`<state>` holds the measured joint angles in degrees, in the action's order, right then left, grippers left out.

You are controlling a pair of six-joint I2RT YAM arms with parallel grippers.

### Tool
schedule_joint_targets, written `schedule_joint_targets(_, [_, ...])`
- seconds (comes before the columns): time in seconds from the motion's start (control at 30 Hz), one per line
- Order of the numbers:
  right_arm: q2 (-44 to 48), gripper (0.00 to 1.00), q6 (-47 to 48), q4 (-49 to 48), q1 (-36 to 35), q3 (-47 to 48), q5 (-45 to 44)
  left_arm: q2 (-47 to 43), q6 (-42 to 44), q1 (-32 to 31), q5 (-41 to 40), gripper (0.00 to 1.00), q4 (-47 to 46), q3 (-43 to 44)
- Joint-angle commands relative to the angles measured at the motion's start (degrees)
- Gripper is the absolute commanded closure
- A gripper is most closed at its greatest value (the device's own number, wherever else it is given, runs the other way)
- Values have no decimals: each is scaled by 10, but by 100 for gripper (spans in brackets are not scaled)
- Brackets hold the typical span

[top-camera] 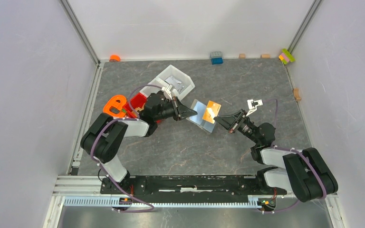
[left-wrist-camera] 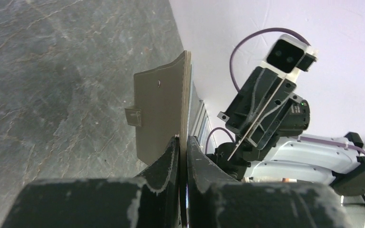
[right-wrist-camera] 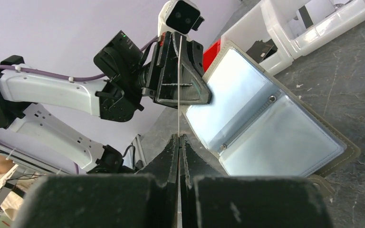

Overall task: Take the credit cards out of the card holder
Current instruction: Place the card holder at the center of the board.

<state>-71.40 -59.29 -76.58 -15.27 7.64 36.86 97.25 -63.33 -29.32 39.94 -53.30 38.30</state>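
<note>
Midway through the job, the right gripper (right-wrist-camera: 178,137) had its fingers pressed together on the near end of a credit card (right-wrist-camera: 178,85). The card lay roughly flat and ran straight out ahead of the fingertips. Just beyond it the card holder (right-wrist-camera: 266,128) was held open over the table (top-camera: 180,147). Its two pale-blue pocketed flaps faced the right arm, and its long axis ran roughly across the line from one arm to the other. The left gripper (left-wrist-camera: 183,140) was clamped tight on the edge of one flap.

From overhead the card overlapped the holder, but it had already cleared its pocket. No further pull was called for, and away from the left arm bare table lay open. A white bin (top-camera: 190,81) and a red bin (top-camera: 138,100) sat behind the left arm, well apart from that open space.
</note>
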Motion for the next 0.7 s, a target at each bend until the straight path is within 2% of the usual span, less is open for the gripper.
schedule_joint_targets(0.0, [9,100,29,15,0,18,-7,-25,61,0,-34,97,88,24])
schedule_joint_targets(0.1, [8,100,29,16,0,19,-7,-20,96,-3,-57,90,172,46])
schedule_joint_targets(0.3, [0,100,30,16,-2,21,-4,14,142,-12,-90,79,268,86])
schedule_joint_targets(0.4, [-6,100,29,16,-6,26,-1,13,162,-12,-116,53,330,106])
schedule_joint_targets(0.5, [-16,100,29,18,-11,32,4,-26,178,-12,-139,41,342,93])
schedule_joint_targets(0.67, [-29,100,29,18,-19,40,12,-106,198,-14,-151,33,322,60])
